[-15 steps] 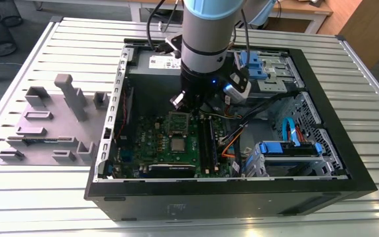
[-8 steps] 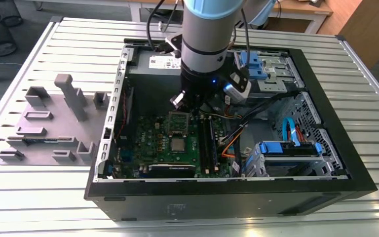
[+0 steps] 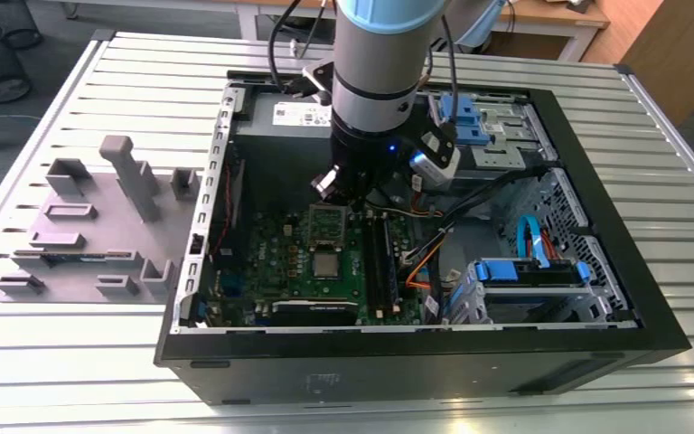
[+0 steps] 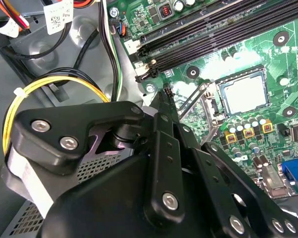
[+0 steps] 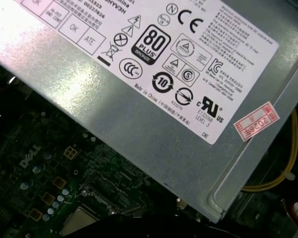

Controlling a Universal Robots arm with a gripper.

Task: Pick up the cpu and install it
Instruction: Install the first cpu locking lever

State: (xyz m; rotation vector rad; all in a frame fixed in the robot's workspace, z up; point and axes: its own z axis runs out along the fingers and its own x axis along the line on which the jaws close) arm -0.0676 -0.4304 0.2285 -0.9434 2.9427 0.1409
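One robot arm reaches into an open black computer case (image 3: 444,348) lying on a ribbed metal table (image 3: 106,362) in the exterior view. Its claw (image 3: 344,201) hangs just above the green motherboard (image 3: 286,271); it is closed. The cpu, a small flat silver-grey square chip (image 3: 325,264), lies in its socket on the board, below the claw.

In the second wrist view, the chip (image 4: 245,94) sits inside the open dark metal socket frame (image 4: 208,106); placing looks done, the frame not yet closed.

In the first wrist view, a grey power supply box (image 5: 154,114) looms over the chip (image 5: 79,219).
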